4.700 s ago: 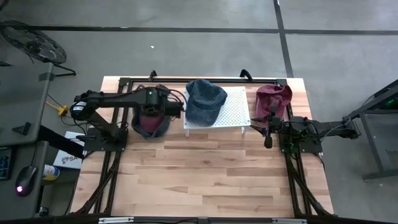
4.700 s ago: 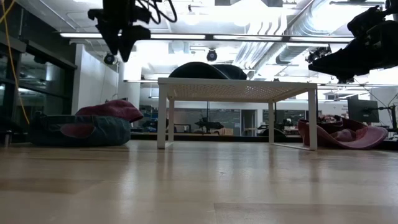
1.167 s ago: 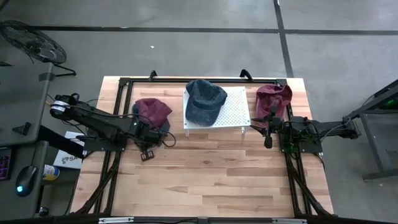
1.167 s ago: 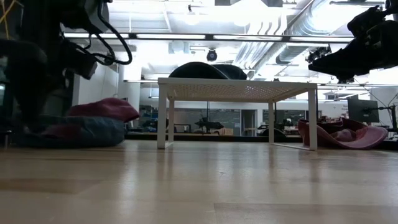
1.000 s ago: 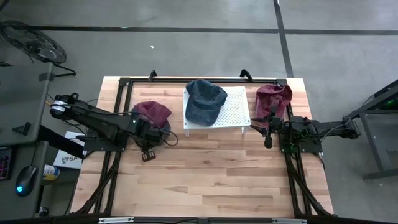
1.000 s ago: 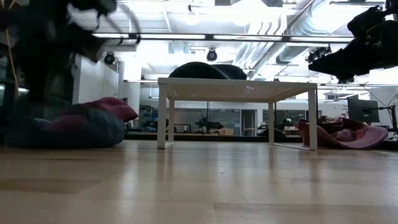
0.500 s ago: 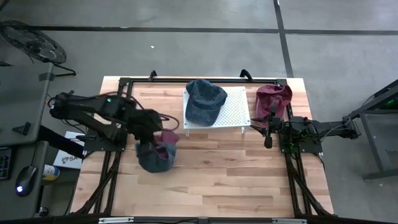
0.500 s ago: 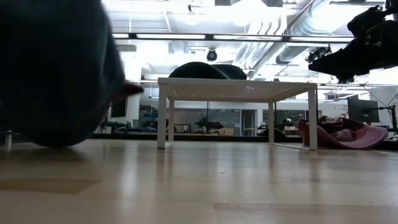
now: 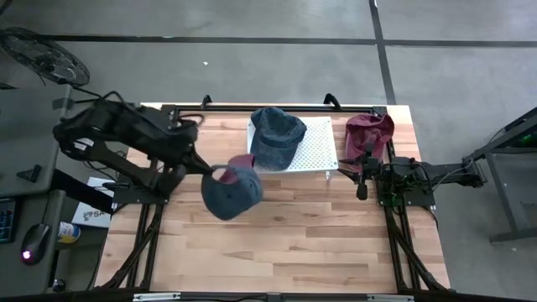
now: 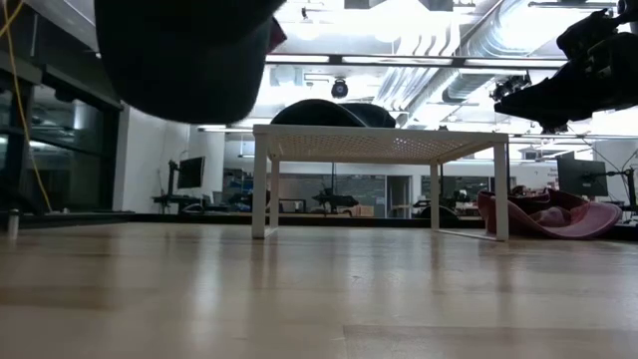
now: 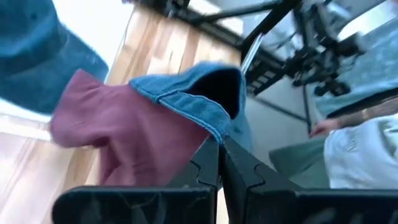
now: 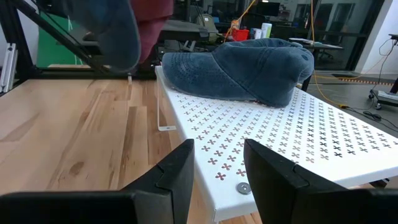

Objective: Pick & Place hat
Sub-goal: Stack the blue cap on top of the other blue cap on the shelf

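My left gripper (image 9: 210,171) is shut on a blue denim hat with a maroon part (image 9: 229,192), held high over the table's left-middle; in the low view the hat (image 10: 184,50) hangs far above the wood. A second denim hat (image 9: 277,134) rests crown-up on a white perforated stand (image 9: 315,147) at the back. A maroon hat (image 9: 369,130) lies on the table at the back right. My right gripper (image 9: 362,174) waits open near it, level, facing the stand (image 12: 280,149). My left gripper pinches the hat's denim rim edge (image 11: 210,124) between its two shut fingers (image 11: 208,163). The fingers come from the table's left, slanting downward. The hat hangs lifted clear of the table, its maroon part (image 11: 118,140) drooping beside the denim.
Black frame rails (image 9: 151,210) run along the table's left and right sides. Bare wood (image 9: 285,243) spreads across the near half. The stand stands on thin white legs (image 10: 261,184).
My left gripper has gone up and toward the table's right and near side, tipping from steeply down toward level, closing shut. The denim and maroon hat, which lay on the table at the left, is lifted clear and hangs in the air.
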Controlling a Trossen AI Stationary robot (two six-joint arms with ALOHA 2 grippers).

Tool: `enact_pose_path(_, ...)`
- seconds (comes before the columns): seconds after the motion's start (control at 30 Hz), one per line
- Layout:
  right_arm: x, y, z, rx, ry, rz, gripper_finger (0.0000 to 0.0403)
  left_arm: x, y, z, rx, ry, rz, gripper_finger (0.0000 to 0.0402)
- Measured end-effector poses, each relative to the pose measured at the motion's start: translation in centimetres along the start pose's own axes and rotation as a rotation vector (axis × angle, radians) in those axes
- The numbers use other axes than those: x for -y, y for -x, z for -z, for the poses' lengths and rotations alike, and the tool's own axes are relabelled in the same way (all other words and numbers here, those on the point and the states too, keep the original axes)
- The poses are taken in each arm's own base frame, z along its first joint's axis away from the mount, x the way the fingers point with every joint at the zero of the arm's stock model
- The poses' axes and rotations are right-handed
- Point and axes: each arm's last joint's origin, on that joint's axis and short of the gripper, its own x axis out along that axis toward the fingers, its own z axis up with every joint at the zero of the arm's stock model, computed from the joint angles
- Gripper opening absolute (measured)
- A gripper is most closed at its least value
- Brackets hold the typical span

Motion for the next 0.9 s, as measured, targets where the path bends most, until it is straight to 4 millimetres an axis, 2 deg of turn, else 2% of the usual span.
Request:
enact_pose_path(0.2,0.0,0.0,0.0,0.000,0.000,0.000,0.0133,0.0,2.8,0.3,0.087,0.019,0.057,0.0000)
enact_pose_path(0.4,0.0,0.0,0.0,0.000,0.000,0.000,0.0133,-0.5,4.4,1.3,0.051,0.099,0.072,0.0000)
enact_pose_path(0.53,0.0,0.0,0.0,0.000,0.000,0.000,0.0133,0.0,4.5,0.8,0.092,0.066,0.161,0.0000)
enact_pose_path(0.7,0.0,0.0,0.0,0.000,0.000,0.000,0.0133,0.0,4.4,0.5,0.135,0.010,0.125,0.0000)
enact_pose_path(0.9,0.0,0.0,0.0,0.000,0.000,0.000,0.0133,0.8,2.9,-0.7,0.171,-0.063,0.161,0.0000)
